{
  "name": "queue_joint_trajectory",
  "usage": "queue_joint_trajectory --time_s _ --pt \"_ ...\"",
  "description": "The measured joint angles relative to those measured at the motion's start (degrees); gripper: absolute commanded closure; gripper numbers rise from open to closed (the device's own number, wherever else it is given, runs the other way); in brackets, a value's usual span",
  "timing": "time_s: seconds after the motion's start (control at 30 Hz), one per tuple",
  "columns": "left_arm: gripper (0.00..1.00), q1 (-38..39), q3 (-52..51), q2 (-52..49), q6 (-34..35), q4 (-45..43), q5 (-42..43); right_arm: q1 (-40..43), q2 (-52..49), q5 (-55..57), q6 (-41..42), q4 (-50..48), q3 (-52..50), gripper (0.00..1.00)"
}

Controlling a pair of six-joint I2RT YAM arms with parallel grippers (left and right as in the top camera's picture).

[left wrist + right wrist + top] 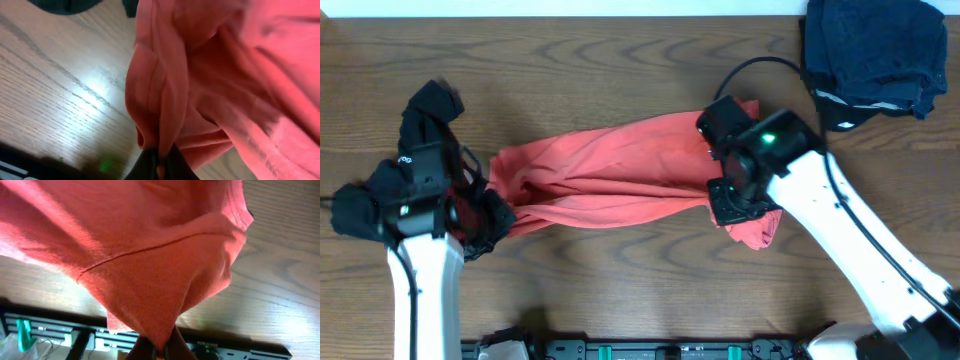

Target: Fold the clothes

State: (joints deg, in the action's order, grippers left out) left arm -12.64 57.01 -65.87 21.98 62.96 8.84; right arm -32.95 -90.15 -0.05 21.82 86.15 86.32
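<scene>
Nearest the robot, the left hand [159,169] is pressed together on a bunched edge of the coral-red T-shirt [610,175], pinching the cloth. The right hand [159,352] pinches the shirt's other end the same way, gripping a seamed fold. Between the two, the shirt stretches as a rumpled, twisted band across the middle of the wooden counter [620,280]. In the far right corner a dark garment [870,50] lies in a heap, not touching the shirt.
</scene>
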Motion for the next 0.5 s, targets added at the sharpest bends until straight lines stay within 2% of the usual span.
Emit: queue_joint_trajectory --time_s 0.23,0.5 --pt "0.94 0.0 0.0 4.63 0.0 0.15 0.2 0.0 2.58 -3.1 -3.1 0.37 0.15 0.99" --pt "0.94 -0.02 0.0 1.46 0.0 -0.68 -1.95 1.11 1.25 -3.21 -8.98 -9.49 0.15 0.99"
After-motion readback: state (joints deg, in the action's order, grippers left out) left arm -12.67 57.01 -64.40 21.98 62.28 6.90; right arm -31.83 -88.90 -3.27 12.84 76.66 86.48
